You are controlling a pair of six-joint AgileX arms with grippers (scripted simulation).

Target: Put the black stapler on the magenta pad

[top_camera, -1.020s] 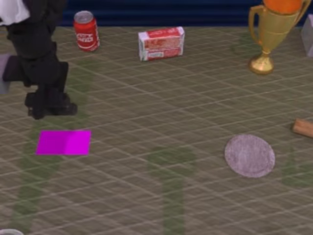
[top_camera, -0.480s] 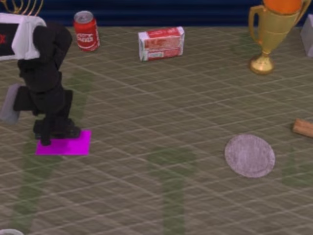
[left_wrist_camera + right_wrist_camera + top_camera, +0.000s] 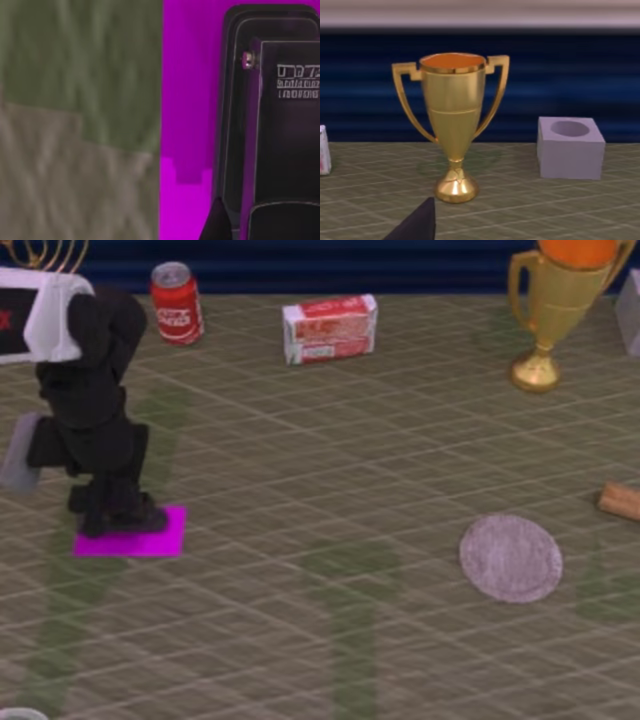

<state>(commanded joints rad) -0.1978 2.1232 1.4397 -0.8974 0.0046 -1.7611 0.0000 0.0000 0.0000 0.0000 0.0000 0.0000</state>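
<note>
The magenta pad (image 3: 150, 542) lies at the table's left. My left gripper (image 3: 108, 512) hangs low over the pad's far edge, opened to let go of the black stapler (image 3: 152, 520). In the left wrist view the black stapler (image 3: 272, 125) is a long dark bar with small pale lettering, and the magenta pad (image 3: 187, 90) lies right under it. One fingertip (image 3: 217, 225) lies against the stapler's side. I cannot tell whether the stapler touches the pad. The right arm is outside the top view; its wrist view shows only one dark fingertip (image 3: 420, 225), with nothing held.
A red soda can (image 3: 176, 302) and a red-and-white box (image 3: 330, 328) stand at the back. A gold trophy (image 3: 555, 310) stands back right, next to a lilac block (image 3: 570, 147). The round grey disc (image 3: 511, 558) and a wooden piece (image 3: 620, 501) lie at the right.
My left arm carried the stapler from behind the pad towards the front, onto the pad's far edge, then stayed still as the stapler sank slightly. The right arm has not moved.
</note>
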